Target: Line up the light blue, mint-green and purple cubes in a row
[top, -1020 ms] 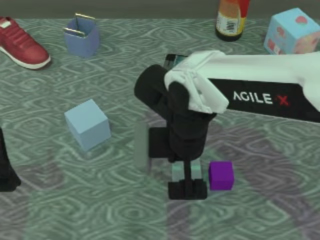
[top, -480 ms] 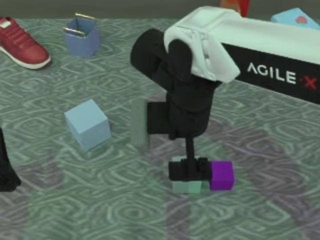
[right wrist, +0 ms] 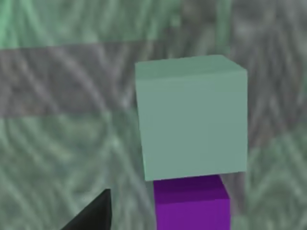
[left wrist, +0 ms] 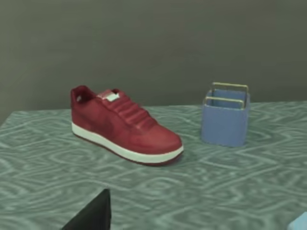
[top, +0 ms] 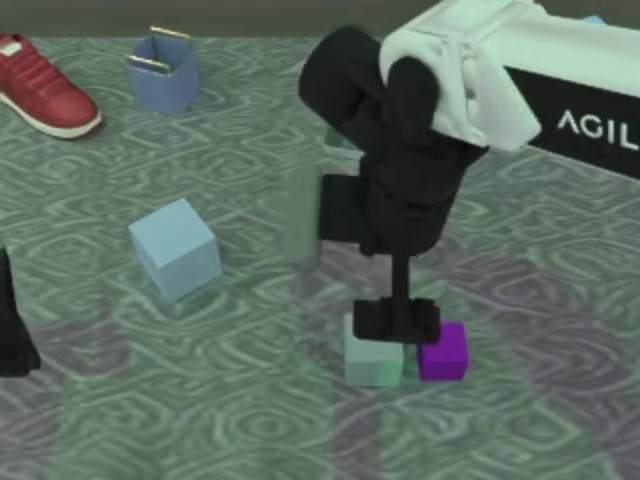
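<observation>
Nearest the front edge of the table [top: 200, 420], the mint-green cube [top: 372, 362] and the purple cube [top: 443, 352] sit side by side, a small gap between them, with the right gripper [top: 396, 322] above their far edges, holding nothing; whether its fingers are spread or closed cannot be told. Farther back and well to the left lies the light blue cube [top: 175, 248], apart from the pair, while the left arm [top: 14, 330] is parked at the left edge. At the far side stand a red shoe [left wrist: 122, 125] and a small blue basket [left wrist: 224, 115].
</observation>
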Tool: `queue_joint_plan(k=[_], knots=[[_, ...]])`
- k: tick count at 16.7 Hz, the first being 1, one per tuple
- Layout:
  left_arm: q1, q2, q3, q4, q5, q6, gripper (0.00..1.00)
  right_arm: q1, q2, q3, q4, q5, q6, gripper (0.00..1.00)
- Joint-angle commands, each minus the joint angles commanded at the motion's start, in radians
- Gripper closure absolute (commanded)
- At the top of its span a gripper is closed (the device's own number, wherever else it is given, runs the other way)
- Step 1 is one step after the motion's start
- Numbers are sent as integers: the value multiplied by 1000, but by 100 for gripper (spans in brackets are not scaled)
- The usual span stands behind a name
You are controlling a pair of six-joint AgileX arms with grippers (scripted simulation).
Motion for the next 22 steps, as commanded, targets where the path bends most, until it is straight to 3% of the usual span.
queue_joint_plan(k=[5,11,17,22], knots=[[-55,357,321,-217,0,113,0,-144,-351,-263,221,-25,115,0],[-144,1022,822,-576,-4,299,0,-382,-985,-777,564,-42,344,0],[-228,1586,1270,-905,-5,468,0,-591,-1569,-1300,879,-23,575,0],[-275,1902,1546,-1082,-3,562,0,-696,-1889,-1582,1078,9,706,0]])
